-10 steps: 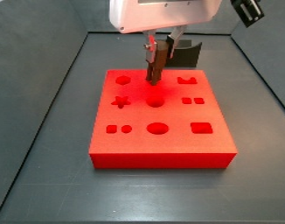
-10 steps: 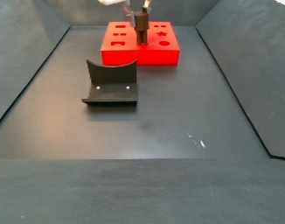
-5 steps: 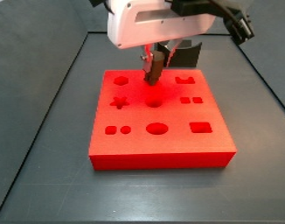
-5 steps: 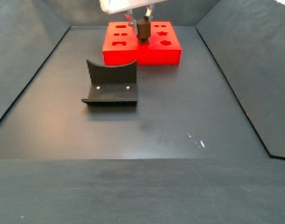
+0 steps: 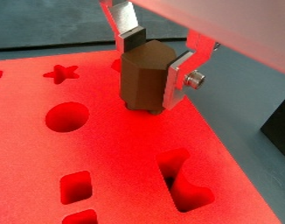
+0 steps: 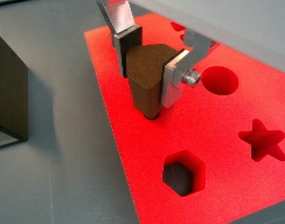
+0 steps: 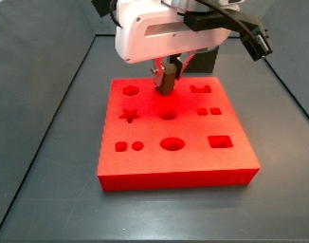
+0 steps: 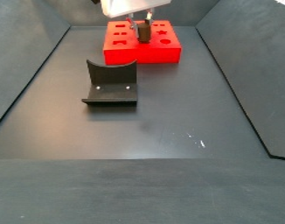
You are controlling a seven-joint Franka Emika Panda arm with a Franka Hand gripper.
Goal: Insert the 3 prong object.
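Hand (image 5: 151,83) was clamped on the 3 prong object (image 5: 142,79) over the red block (image 7: 176,142) — you needed prongs aligned with the holes before descending.

text: none could be read | gripper (image 7: 170,74) over red block (image 7: 183,166) | no labels seen

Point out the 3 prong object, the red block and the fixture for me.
3 prong object (image 5: 142,80): wrist view, its dark front face, held in the hand.
Red block (image 7: 183,174): side view, its near front wall.
Fixture (image 8: 110,80): side view, its upright back plate.
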